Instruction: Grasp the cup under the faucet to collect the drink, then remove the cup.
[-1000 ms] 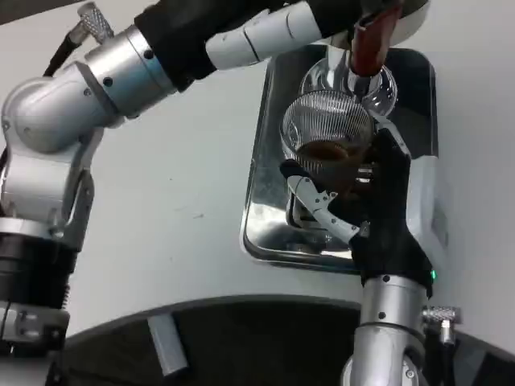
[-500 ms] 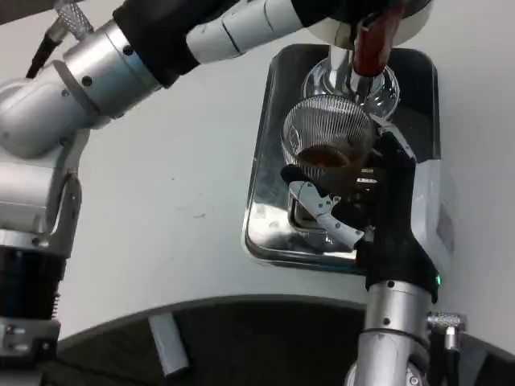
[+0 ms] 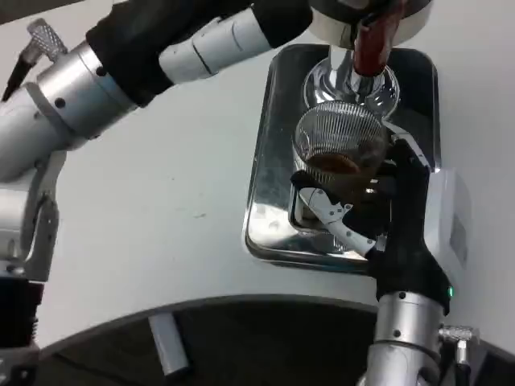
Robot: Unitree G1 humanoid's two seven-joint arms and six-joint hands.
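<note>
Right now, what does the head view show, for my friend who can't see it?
The robot's right hand holds a ribbed glass cup of brown drink under a red-handled faucet, over a shiny metal tray. Its left arm draws back from the dispenser.

A white table [image 3: 161,201] carries a shiny metal drip tray [image 3: 269,169] near its right side

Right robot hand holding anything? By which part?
Yes: the right robot hand grips the ribbed glass cup around its side wall, below the rim.
</note>
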